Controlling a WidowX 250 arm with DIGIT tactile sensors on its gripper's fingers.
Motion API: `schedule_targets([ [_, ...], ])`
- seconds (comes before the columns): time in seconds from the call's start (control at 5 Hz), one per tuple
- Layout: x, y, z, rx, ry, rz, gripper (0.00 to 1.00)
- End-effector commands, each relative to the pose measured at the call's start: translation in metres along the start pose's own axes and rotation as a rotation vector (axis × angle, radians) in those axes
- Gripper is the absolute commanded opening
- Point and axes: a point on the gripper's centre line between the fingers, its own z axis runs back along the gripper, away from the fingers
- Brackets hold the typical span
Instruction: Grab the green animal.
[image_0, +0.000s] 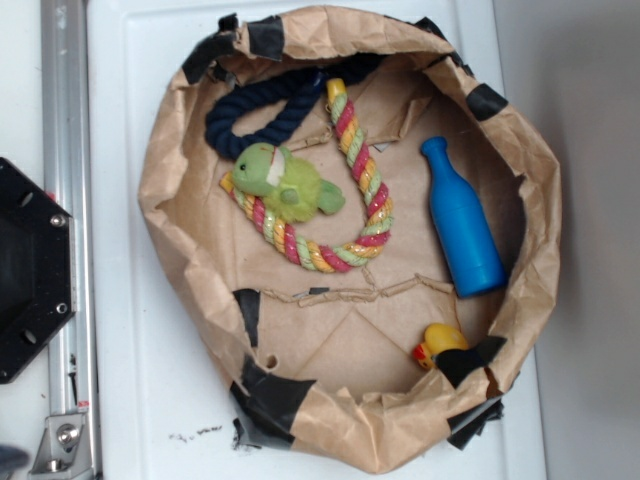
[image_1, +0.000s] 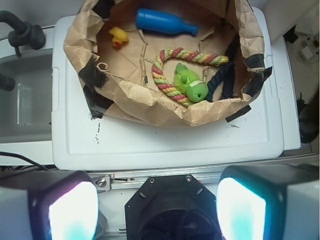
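Note:
The green animal (image_0: 287, 183) is a lime plush toy with a pale patch on its head. It lies inside a brown paper basket (image_0: 175, 160), resting on the left side of a pink-yellow-green rope ring (image_0: 372, 190). In the wrist view the green animal (image_1: 191, 83) lies ahead, near the basket's close wall. My gripper (image_1: 157, 206) is open, its two pale fingers wide apart with nothing between them, high above the black robot base (image_1: 172, 210) and well short of the basket. The gripper does not show in the exterior view.
A blue bottle (image_0: 462, 220), a yellow rubber duck (image_0: 438, 345) and a dark blue rope (image_0: 262, 110) also lie in the basket. The basket stands on a white bin lid (image_0: 180, 400). A metal rail (image_0: 65, 150) and the black base (image_0: 30, 270) are at the left.

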Motion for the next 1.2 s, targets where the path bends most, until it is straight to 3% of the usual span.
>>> schedule_targets([
  [0.0, 0.0, 0.0, 0.0, 0.0, 0.0, 0.0, 1.0],
  [0.2, 0.047, 0.027, -0.037, -0.222, 0.037, -0.22, 1.0],
  [0.4, 0.093, 0.042, -0.091, -0.213, 0.015, -0.266, 1.0],
  [0.6, 0.136, 0.055, -0.143, -0.155, 0.003, -0.329, 1.0],
  [0.8, 0.145, 0.058, -0.185, 0.01, 0.012, -0.5, 1.0],
  [1.0, 0.13, 0.073, -0.202, 0.009, 0.083, -0.652, 1.0],
])
